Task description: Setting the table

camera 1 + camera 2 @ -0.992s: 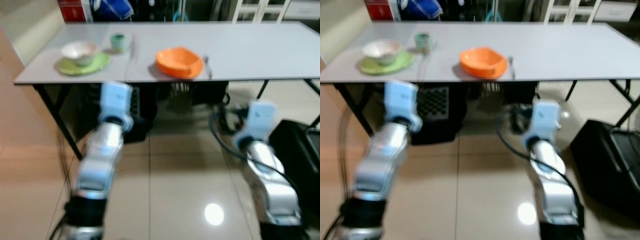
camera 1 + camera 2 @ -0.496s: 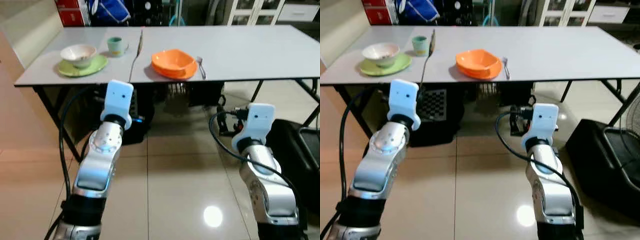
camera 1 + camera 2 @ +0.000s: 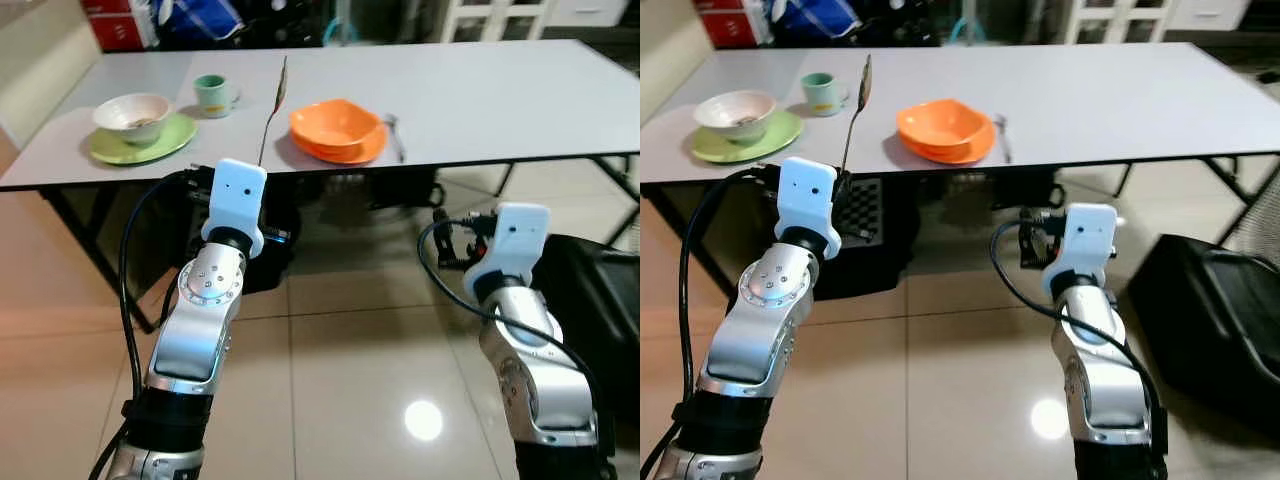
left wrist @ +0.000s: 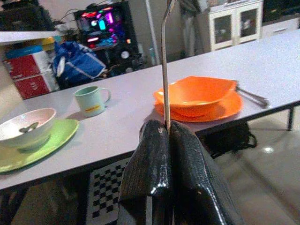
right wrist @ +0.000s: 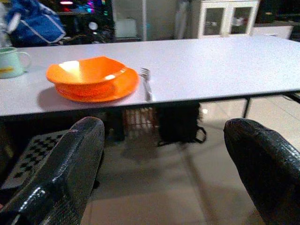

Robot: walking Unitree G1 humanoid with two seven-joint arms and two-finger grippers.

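The left gripper [image 4: 168, 136], raised before the table's near edge, pinches a spoon [image 4: 164, 70] upright between closed fingers. The right gripper [image 5: 161, 154] is held low at the right, fingers spread wide and empty. On the grey table [image 3: 500, 90] an orange bowl [image 3: 336, 124] sits on its plate, a fork [image 3: 395, 135] just right of it. Farther left are a green mug [image 3: 211, 94] and a white bowl [image 3: 131, 112] on a green plate [image 3: 105, 152]. Tiled floor [image 3: 340, 350] lies open between the arms.

A blue bag [image 4: 77, 65] and red boxes [image 4: 27, 77] stand behind the worktop; a white glass-fronted cabinet [image 5: 224, 20] lines the far wall.
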